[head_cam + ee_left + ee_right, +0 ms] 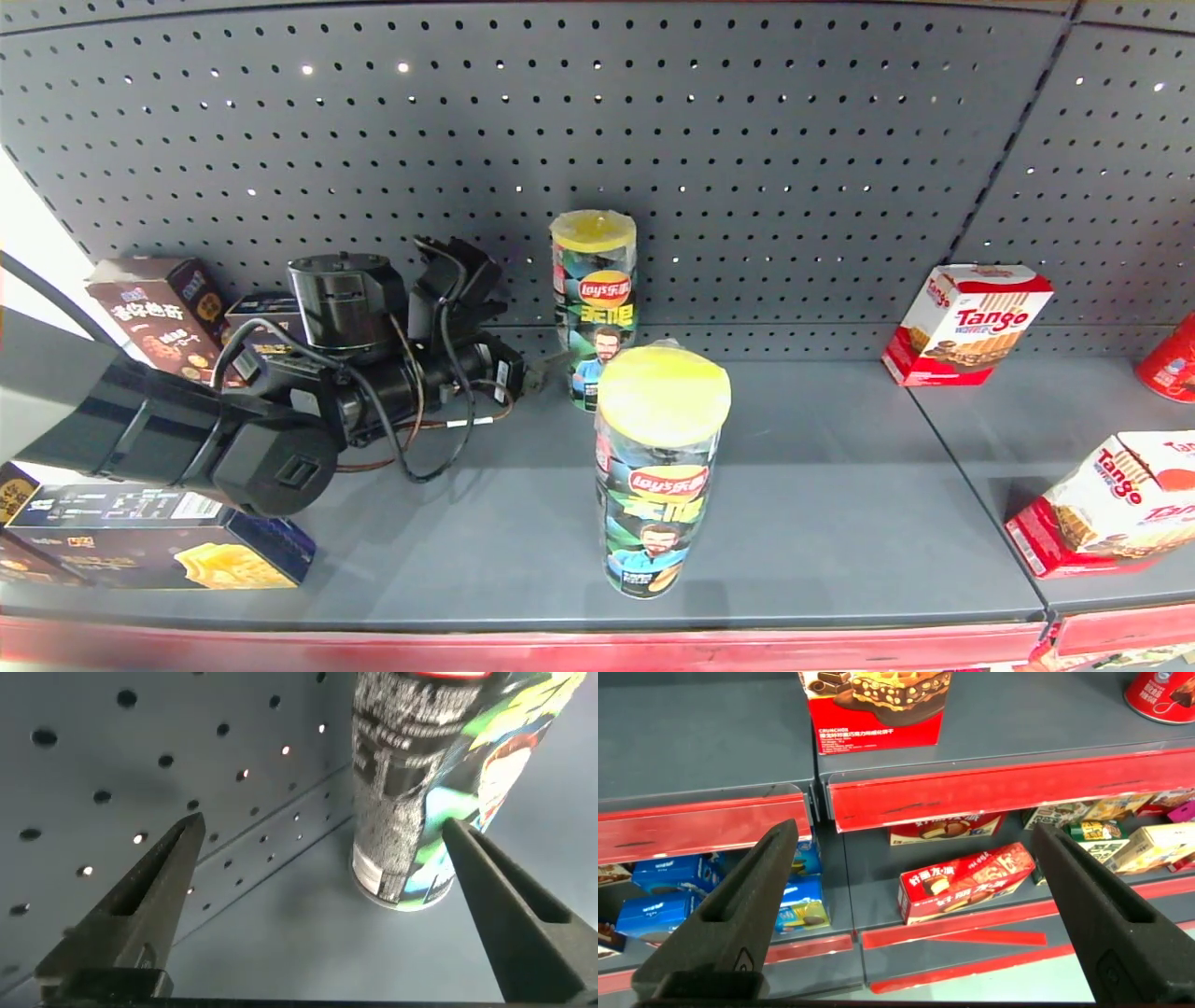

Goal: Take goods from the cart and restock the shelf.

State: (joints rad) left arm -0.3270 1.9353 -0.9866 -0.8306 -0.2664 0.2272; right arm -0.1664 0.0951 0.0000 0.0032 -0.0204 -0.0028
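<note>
Left gripper (322,826) low over grey shelf (280,943), jaws spread wide, nothing between them. Chip can (411,784) upright on shelf just ahead, close to pegboard back panel (112,756). One fingertip (458,835) just beside can's lower part; contact unclear. Can's top cut off by frame edge.
</note>
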